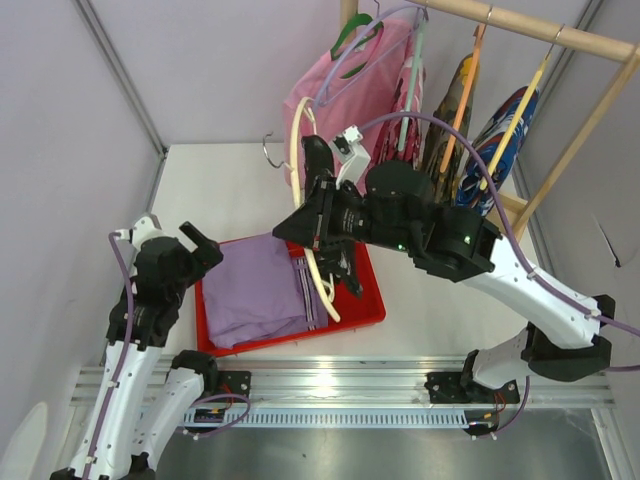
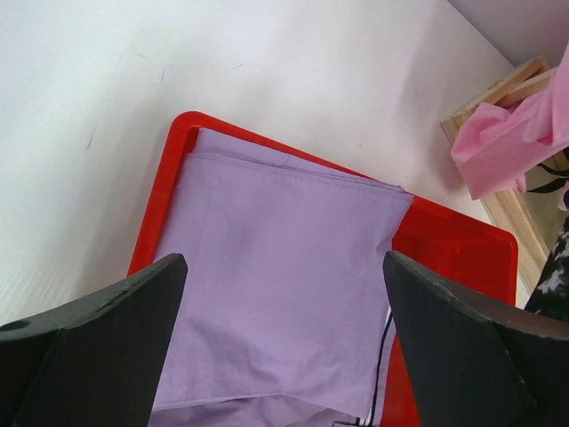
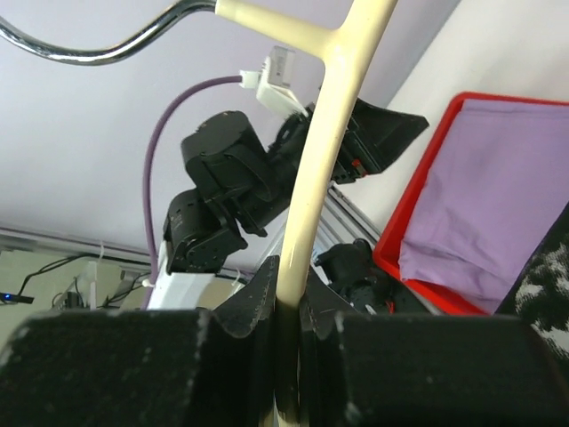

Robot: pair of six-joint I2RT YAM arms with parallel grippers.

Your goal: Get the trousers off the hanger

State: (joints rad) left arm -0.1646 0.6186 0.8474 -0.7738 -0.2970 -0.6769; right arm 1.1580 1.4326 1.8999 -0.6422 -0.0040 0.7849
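From above, your left gripper [image 1: 200, 245] hovers at the left edge of the red tray [image 1: 300, 336], and the lavender trousers [image 1: 255, 290] lie folded inside it. Left wrist: jaws spread wide over the tray, holding nothing. Right wrist: your right gripper [image 3: 286, 329] is clamped on the cream hanger [image 3: 316, 178] — the speckled black trousers [image 3: 538, 285] show near the tray.

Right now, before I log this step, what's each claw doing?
Left claw: open, holding nothing.
Right claw: closed on the cream hanger.
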